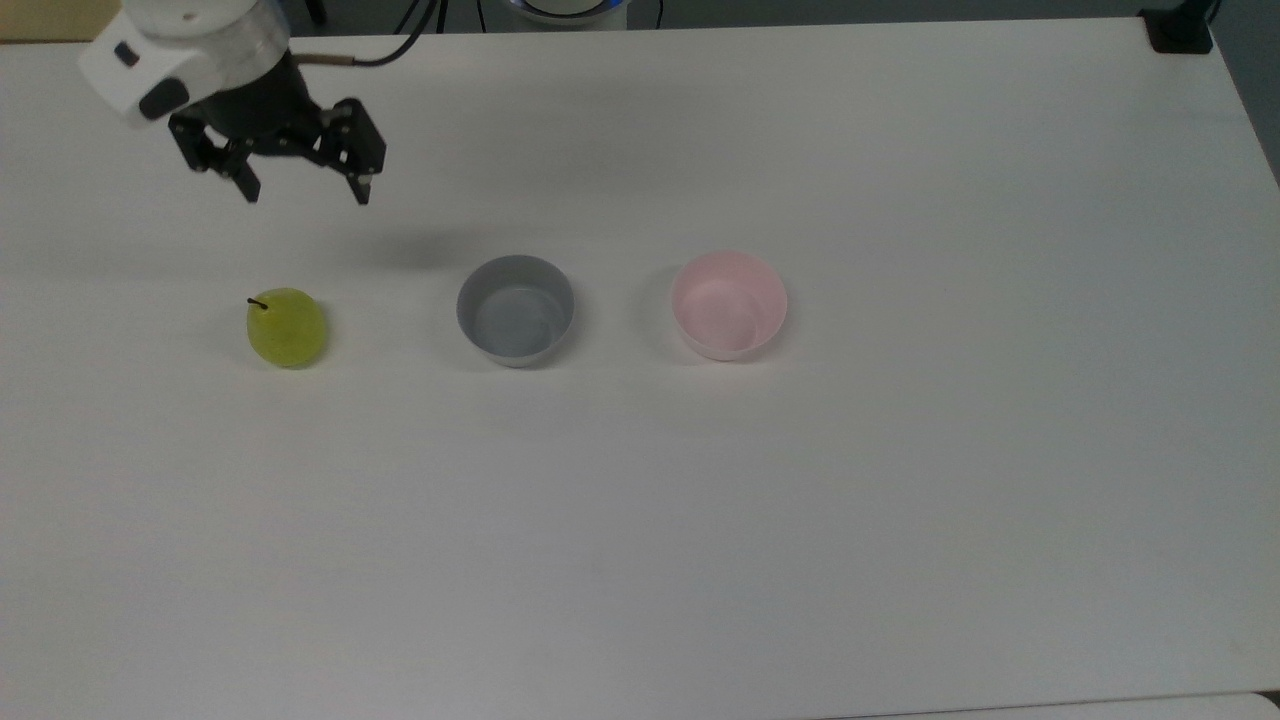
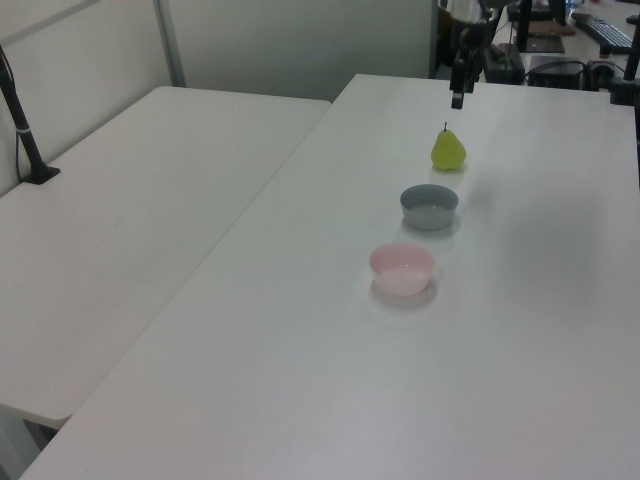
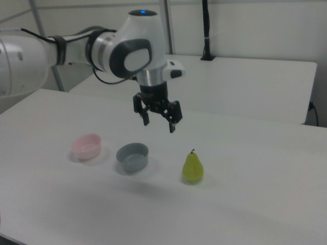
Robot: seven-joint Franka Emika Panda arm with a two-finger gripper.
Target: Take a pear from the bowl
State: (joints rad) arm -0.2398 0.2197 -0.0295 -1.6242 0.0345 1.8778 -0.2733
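Observation:
The yellow-green pear [image 1: 287, 327] [image 2: 448, 150] [image 3: 192, 168] stands upright on the white table, stem up, at the top view's left. The pale pink bowl [image 1: 729, 304] [image 2: 403, 268] [image 3: 87, 146] sits empty at the middle of the table, well apart from the pear. My gripper [image 1: 305, 192] [image 3: 159, 124] [image 2: 456, 99] hangs open in the air above and behind the pear, holding nothing, with a clear gap down to the fruit.
A grey bowl [image 1: 516, 309] [image 2: 430, 205] [image 3: 133, 155] of the same size stands empty between the pear and the pink bowl. A second white table [image 2: 130, 190] lies beside this one. A black clamp [image 1: 1180, 30] sits at the table's far corner.

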